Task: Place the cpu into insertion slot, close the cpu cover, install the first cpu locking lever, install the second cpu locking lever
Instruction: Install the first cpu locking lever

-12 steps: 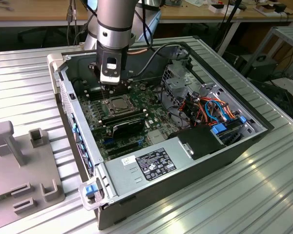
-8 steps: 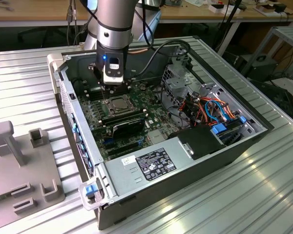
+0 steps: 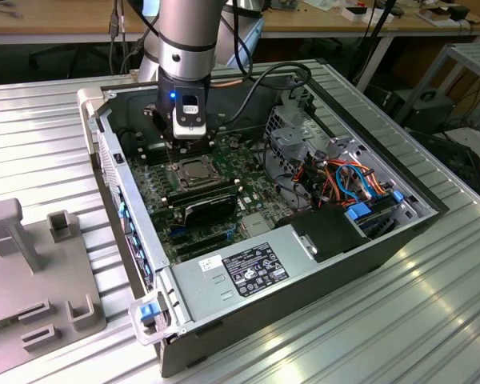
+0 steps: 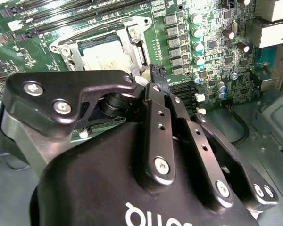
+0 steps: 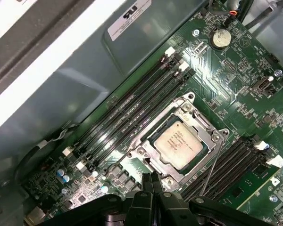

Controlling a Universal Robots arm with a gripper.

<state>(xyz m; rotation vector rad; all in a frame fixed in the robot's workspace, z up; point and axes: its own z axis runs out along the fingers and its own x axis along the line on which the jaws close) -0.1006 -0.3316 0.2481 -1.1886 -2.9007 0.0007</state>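
My jaws are pressed together, just above the green board, near the cpu cover (image 5: 158,128) lying flat around the cpu (image 5: 178,145).

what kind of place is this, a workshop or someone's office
Most likely a robotics lab or test bench: an open dark metal desktop computer case sits on a ribbed aluminium table, a grey robot arm holds its black gripper over the green motherboard, and long wooden desks stand behind.

The exterior view looks down from well back on the computer case (image 3: 336,276); both wrist views peer closely past my end effector (image 5: 149,181) — sharing the cpu (image 5: 179,143).
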